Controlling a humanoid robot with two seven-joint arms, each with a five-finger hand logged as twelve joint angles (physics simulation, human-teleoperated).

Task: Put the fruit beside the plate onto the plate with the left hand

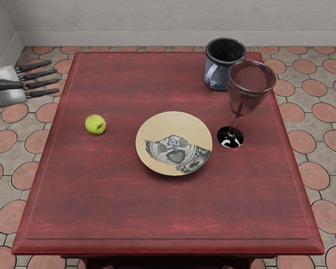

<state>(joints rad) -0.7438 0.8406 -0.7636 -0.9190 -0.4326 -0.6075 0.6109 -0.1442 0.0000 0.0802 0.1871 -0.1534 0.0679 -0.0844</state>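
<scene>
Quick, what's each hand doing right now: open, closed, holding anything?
Left hand: open, holding nothing.
Right hand: not in view.

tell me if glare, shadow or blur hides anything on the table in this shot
Head view: soft, even light, all sharp from the fruit to the mug; only faint shadows under the plate and the glass; no glare on the table; the glass's tinted bowl darkens the wood seen through it; the left hand is cropped by the left edge.
</scene>
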